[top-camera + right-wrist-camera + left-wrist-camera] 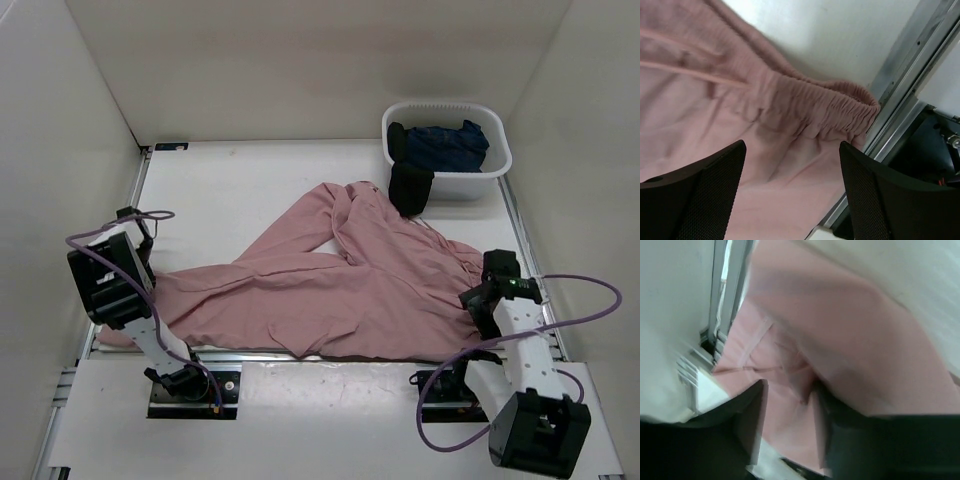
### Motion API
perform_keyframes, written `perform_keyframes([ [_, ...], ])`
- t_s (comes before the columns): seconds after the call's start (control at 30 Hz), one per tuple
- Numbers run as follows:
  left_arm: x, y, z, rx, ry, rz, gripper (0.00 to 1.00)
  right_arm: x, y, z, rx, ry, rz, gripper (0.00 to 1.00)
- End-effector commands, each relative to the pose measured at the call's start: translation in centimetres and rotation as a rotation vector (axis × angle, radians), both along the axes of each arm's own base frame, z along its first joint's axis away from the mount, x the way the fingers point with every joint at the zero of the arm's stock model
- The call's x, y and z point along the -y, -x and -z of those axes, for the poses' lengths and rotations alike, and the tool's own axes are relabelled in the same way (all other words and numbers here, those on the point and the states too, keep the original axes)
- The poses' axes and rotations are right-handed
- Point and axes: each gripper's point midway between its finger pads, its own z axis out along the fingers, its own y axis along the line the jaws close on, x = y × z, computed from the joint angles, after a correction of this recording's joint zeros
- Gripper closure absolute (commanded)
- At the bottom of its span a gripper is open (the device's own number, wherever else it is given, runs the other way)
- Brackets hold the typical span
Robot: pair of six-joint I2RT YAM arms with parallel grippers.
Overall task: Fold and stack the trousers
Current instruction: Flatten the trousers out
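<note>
Nearest to us, the left gripper (790, 407) and the right gripper (792, 167) are both standing with jaws apart just over the pink cloth, gripping nothing. The trousers (340, 285) are lying wrinkled across the table (230, 175), waistband (825, 107) at the right edge. They are not yet neatly folded, so we are judging that nearly all the folding and stacking is remaining.

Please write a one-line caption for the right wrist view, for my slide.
Open right gripper over the elastic waistband of the pink trousers, beside a metal rail.
</note>
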Motion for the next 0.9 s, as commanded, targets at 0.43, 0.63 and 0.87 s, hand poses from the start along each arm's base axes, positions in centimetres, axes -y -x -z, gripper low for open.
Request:
perform_keyframes([
  [0.43, -4.2, -9.2, -9.1, 0.372, -0.17, -0.001, 0.86, 0.3, 4.0, 6.7, -0.274, 0.003, 0.058, 0.79],
  [0.63, -5.2, -10.2, -6.6, 0.304, -0.17, -0.008, 0.72, 0.7, 2.8, 5.7, -0.253, 0.025, 0.0, 0.64],
  [0.87, -5.7, -7.7, -6.8, 0.246, -0.232, -0.036, 0.08, 2.3, -0.7, -0.1, -0.118, 0.114, -0.068, 0.23],
])
